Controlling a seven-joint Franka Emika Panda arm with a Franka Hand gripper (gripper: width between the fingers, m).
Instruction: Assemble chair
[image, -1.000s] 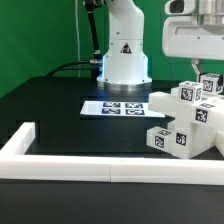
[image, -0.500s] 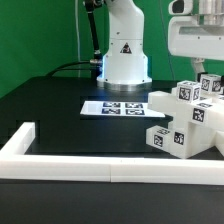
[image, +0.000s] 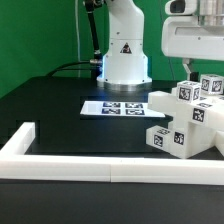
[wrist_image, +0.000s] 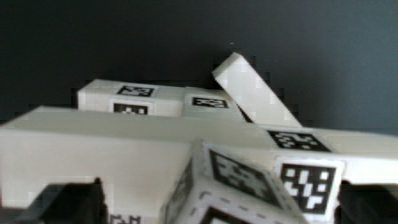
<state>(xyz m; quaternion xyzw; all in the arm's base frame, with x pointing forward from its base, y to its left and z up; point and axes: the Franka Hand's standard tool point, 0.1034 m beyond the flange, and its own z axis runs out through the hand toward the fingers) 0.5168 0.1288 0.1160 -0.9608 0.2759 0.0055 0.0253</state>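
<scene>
The white chair parts (image: 185, 120) stand stacked in one boxy cluster at the exterior view's right, with black-and-white tags on their faces. A small tagged block (image: 209, 86) sits on top of the cluster. My gripper (image: 201, 72) hangs straight over this block, a finger on each side of it. In the wrist view the gripper (wrist_image: 222, 205) is open. Its dark fingers (wrist_image: 71, 205) stand wide apart, with the tagged block (wrist_image: 258, 180) between them and a gap beside it. A broad white slab (wrist_image: 107, 140) lies below, and a narrow piece (wrist_image: 249, 90) leans beyond it.
The marker board (image: 115, 107) lies flat on the black table in front of the robot base (image: 123, 55). A long white low rail (image: 90, 160) borders the table's front and turns up at the exterior view's left. A green curtain hangs behind.
The fingers seem to stand much wider apart over the top block than a second ago. The chair parts have not moved.
</scene>
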